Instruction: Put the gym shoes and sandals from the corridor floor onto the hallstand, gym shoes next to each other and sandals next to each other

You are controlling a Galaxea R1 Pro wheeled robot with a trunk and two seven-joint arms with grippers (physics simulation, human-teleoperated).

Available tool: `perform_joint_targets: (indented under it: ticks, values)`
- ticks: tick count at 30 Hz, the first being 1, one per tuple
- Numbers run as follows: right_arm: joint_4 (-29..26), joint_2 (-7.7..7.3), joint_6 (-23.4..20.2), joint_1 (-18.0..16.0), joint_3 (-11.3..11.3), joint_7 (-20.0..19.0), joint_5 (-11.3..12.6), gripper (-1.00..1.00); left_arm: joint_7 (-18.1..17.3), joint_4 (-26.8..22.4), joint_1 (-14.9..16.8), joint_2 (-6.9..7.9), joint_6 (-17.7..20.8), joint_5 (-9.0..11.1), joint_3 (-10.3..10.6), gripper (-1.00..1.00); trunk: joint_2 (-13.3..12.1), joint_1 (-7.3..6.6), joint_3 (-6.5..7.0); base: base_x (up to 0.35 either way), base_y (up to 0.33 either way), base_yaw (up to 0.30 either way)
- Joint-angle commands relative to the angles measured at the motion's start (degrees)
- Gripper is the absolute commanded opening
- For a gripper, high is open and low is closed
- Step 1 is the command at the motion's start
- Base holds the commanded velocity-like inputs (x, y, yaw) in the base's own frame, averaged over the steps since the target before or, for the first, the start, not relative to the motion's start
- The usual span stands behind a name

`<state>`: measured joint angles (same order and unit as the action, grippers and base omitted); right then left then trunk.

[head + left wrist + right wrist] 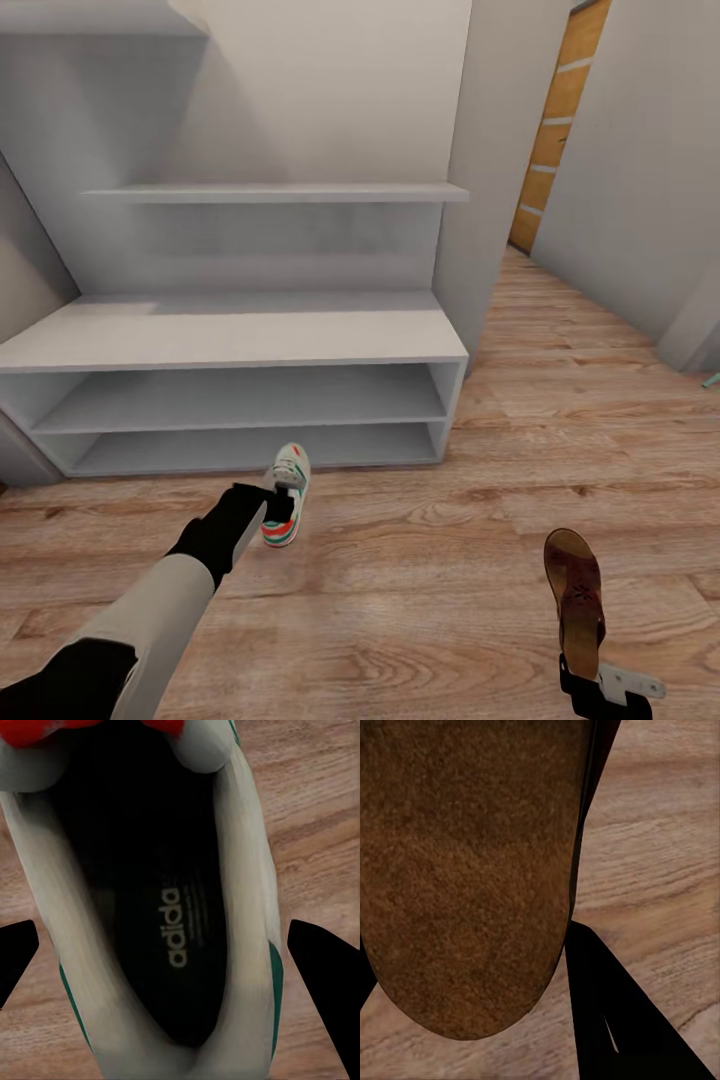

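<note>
One white gym shoe (289,478) with green and red stripes is held up off the corridor floor (430,560), just in front of the hallstand (230,340). My left gripper (268,507) holds it by its heel end. In the left wrist view the dark fingers (321,982) grip either side of the gym shoe (157,907), whose black insole faces the camera. At the lower right, my right gripper (598,688) is shut on the heel of a brown sandal (573,590). Its brown surface (465,870) sits close between the fingers (615,1020) of my right gripper (472,967).
The hallstand's bench top, two lower tiers and wall shelf (270,193) are bare. A grey wall pillar (485,180) stands right of it. The corridor runs back to an orange-brown door (558,120). A grey wall (650,170) closes the right side.
</note>
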<state>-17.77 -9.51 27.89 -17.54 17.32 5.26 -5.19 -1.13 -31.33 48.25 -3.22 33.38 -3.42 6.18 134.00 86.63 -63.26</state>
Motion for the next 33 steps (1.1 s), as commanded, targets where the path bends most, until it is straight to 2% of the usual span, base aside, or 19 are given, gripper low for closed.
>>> perform_joint_targets:
  ticks: [1, 11, 33]
  values:
    - [0.0, 0.02, 0.1, 0.0, 0.2, 0.3, -0.3, -1.00, -0.1, -0.4, -0.1, 0.03, 0.3, -0.4, 0.1, -1.00, 0.0, -0.01, -0.04, 0.103, -0.024, 0.000]
    - [0.0, 0.01, 0.1, 0.0, 0.2, 0.3, -0.3, -1.00, 0.3, -5.3, -0.2, 0.02, 0.7, -0.4, 0.1, -1.00, 0.0, -0.01, -0.04, 0.242, -0.149, 0.000]
    - [-0.1, -0.05, 0.2, 0.0, 0.2, 0.3, -0.3, -1.00, 1.3, -5.4, -0.2, -0.08, 0.8, -0.3, 0.1, -1.00, 0.0, -0.01, 1.06, 0.287, -0.207, 0.000]
